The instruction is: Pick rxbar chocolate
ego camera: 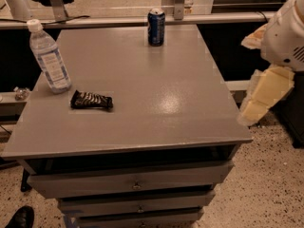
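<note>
The rxbar chocolate [91, 100] is a small flat bar in a shiny black wrapper. It lies flat near the left front of the grey table top [166, 75], just in front of the water bottle. My gripper [264, 93] hangs off the table's right edge, beside the top and far to the right of the bar. It holds nothing that I can see. The white arm housing [285, 32] sits above it.
A clear water bottle [47, 56] stands at the table's left edge. A dark blue soda can [156, 27] stands at the far edge. Grey drawers [133, 184] sit below the top. A black shoe [19, 217] shows on the floor at the bottom left.
</note>
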### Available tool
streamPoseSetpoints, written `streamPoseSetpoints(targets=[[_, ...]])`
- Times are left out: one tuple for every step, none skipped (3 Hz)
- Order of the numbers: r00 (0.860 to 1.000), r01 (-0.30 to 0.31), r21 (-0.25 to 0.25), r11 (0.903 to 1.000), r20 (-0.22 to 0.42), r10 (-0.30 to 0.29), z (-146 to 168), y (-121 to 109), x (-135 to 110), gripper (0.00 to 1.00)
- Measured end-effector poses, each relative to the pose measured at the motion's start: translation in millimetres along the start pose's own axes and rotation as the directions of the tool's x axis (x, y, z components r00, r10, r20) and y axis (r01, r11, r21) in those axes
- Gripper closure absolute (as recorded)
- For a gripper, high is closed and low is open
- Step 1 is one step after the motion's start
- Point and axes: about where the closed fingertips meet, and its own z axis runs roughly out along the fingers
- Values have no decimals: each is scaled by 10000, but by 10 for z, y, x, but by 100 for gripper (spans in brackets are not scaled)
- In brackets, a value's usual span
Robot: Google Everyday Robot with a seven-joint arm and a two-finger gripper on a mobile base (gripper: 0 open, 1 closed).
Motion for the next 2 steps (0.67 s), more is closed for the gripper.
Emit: streamPoseSetpoints(targets=[[9837,-48,-104,9999,1794,66,239,103,-464,0],[9288,-394,-481,9981,3665,543,556,174,-897,0]])
